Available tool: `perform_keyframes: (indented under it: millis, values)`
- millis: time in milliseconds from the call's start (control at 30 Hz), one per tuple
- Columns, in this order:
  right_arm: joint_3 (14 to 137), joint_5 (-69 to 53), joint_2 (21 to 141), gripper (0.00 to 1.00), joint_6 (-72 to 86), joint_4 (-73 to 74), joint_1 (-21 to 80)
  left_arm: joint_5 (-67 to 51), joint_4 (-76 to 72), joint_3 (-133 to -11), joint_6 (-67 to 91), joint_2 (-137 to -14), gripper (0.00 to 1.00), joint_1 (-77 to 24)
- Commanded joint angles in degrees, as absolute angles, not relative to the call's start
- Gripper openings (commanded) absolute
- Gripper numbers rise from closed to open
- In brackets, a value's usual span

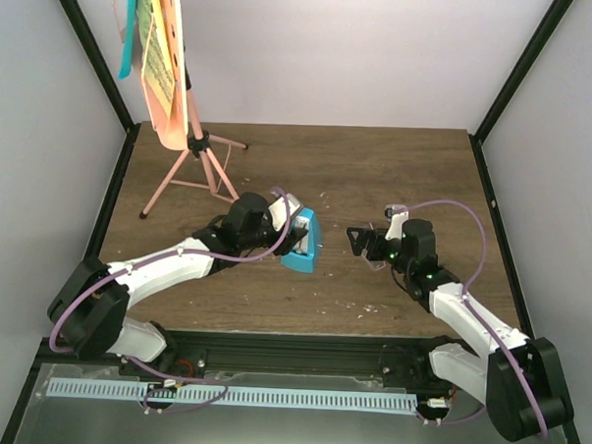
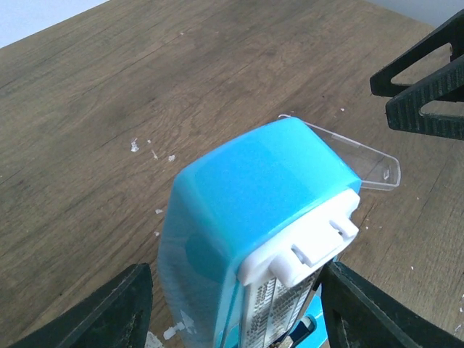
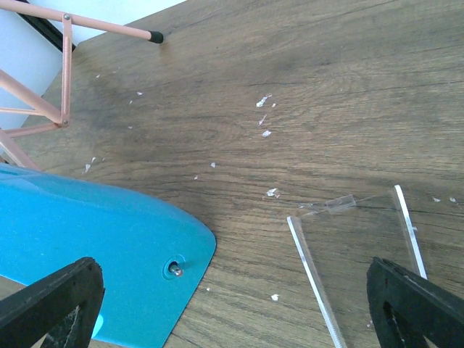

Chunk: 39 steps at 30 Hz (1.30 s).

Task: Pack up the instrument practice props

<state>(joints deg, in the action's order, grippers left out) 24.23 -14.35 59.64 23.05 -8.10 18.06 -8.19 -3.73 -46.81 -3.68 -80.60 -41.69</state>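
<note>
We judge the packing to be barely begun. At the far left the music stand point(image 1: 194, 139) is on its tripod at the back corner of the counter point(image 1: 377, 167), unfolded, with the music sheets point(image 1: 161, 59) resting on its desk (one blue, the others yellow, as far as we can make out). None of that is gathered.

Toward the middle, the left pincer point(image 1: 293, 240) straddles the metronome point(image 2: 254, 196), which is held up above the counter near the centre. Its jaws are on either side of the blue body. A sliver of wood shows beside one finger, but we read it as clamped and not released.

Just right of the metronome its clear cover point(image 3: 355, 246) lies flat on the wood, detached. The right pincer point(image 1: 366, 241) hangs over it with jaws spread wide, grasping nothing.

What is left, in our view, is nearly everything: cover back on the metronome, sheets off the desk, stand folded. No case or box shows in any view.
</note>
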Motion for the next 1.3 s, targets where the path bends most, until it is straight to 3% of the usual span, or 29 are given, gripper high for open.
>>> perform_keyframes:
  millis: [0, 1267]
  values:
    - [24.62, -14.20, 58.38, 1.00, 23.32, -7.17, 17.49, -8.00, -3.69, -47.11, -4.48, -79.74, 0.65, -42.11]
    - [23.79, -13.59, 56.78, 1.00, 23.40, -6.77, 17.49, -7.47, -3.15, -46.80, -4.57, -78.84, 0.49, -42.84]
